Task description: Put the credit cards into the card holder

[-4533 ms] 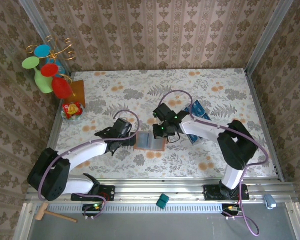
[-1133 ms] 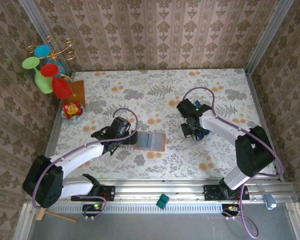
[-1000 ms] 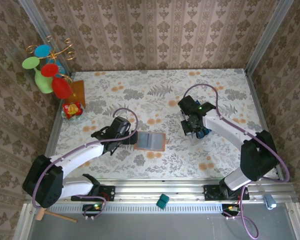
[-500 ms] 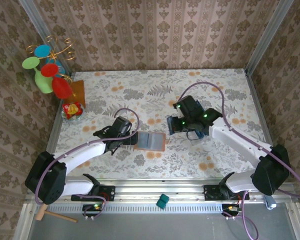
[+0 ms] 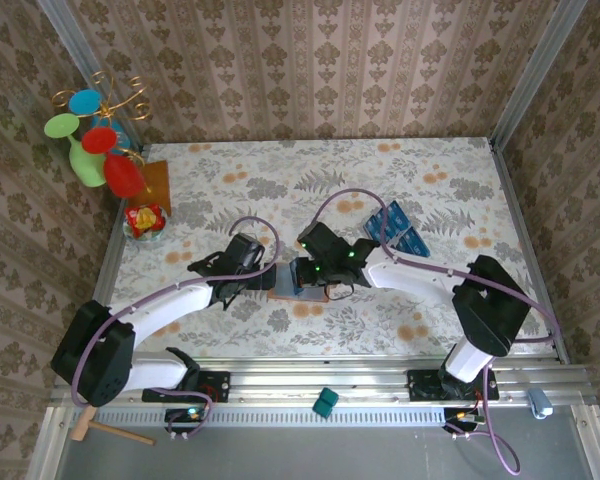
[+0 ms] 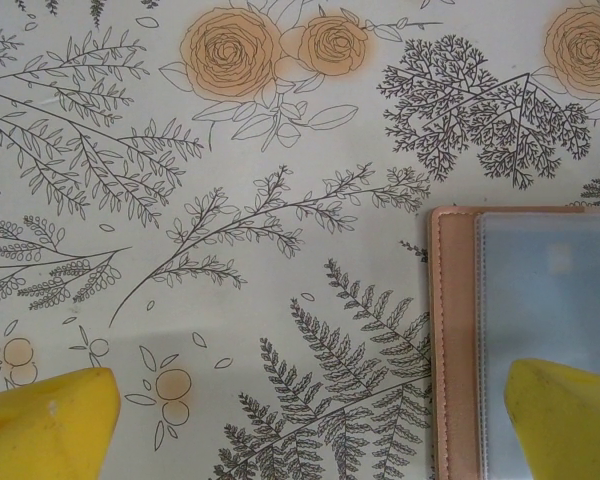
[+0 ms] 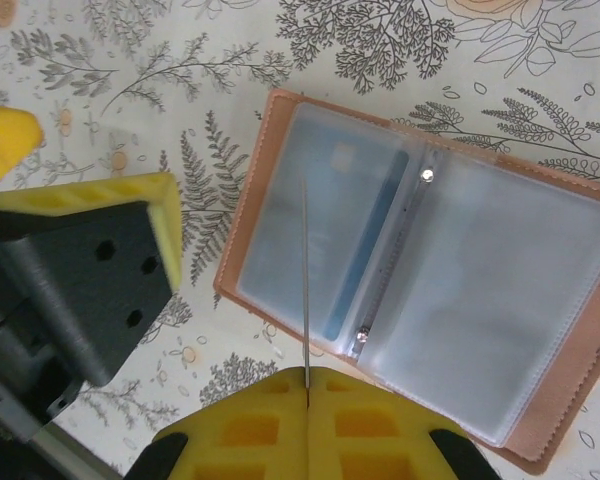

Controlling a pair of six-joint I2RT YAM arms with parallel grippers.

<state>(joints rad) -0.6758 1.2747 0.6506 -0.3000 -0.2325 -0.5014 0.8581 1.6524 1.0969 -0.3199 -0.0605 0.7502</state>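
The right gripper (image 7: 307, 392) is seen closed, its yellow fingers pressed together on a thin card (image 7: 305, 270). The thin card is viewed edge-on and is held upright above the card holder (image 7: 500, 300). Its far edge is placed over the left page of the holder; whether the sleeve is touched cannot be told.

The card holder is laid open and flat on the floral tablecloth (image 5: 230, 180). Two clear sleeves are framed by its pinkish-brown border, and a bluish card (image 7: 375, 235) is seen through the left sleeve, beside the spine.

The left gripper (image 6: 300, 425) is spread wide and nothing is held in it. In the left wrist view one yellow fingertip (image 6: 565, 420) is seen in front of the holder's page, and the other is seen over bare cloth.

In the overhead view the two grippers are found head to head near the middle front of the table, and the holder is partly covered by the right one. The other credit cards (image 5: 395, 228), a blue group, are seen lying well apart from the holder, behind it and to its right.
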